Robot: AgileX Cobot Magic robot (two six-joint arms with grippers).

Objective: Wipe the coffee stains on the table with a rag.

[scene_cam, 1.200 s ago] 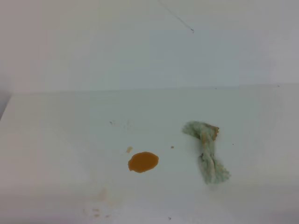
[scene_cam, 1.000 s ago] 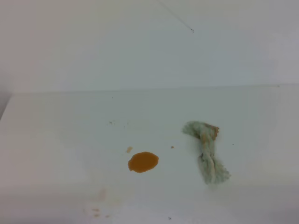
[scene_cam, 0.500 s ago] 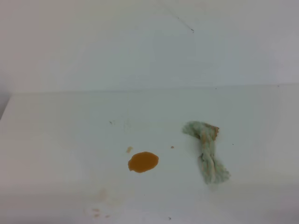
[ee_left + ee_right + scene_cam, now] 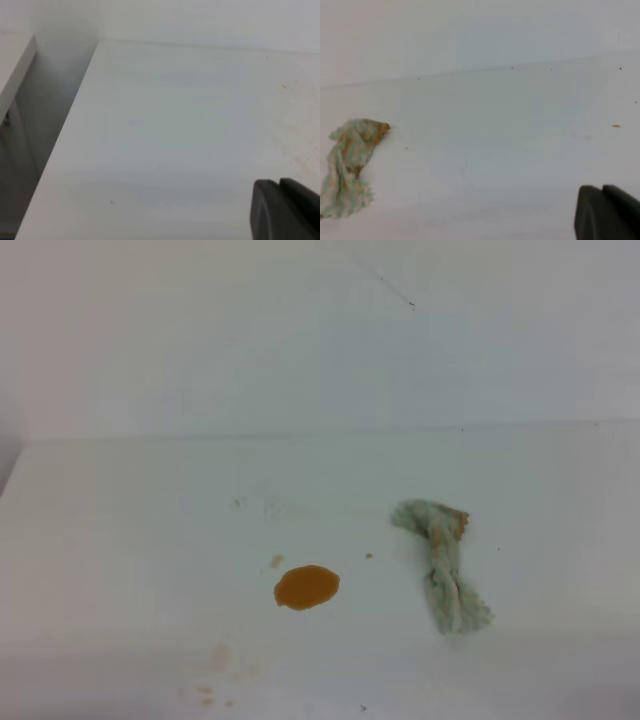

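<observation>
The coffee stains show in the high view as a glossy orange-brown oval puddle on the white table, with tiny brown specks beside it. The rag, a wrinkled mint-green cloth with orange-brown blotches, lies loose to the puddle's right. In the right wrist view the rag sits far left, well apart from my right gripper, whose dark fingers meet at the lower right corner. My left gripper shows likewise, fingers together over bare table. Neither gripper appears in the high view.
Faint brownish smudges mark the table near its front edge. The table's left edge drops to a gap beside a white ledge. A white wall rises behind the table.
</observation>
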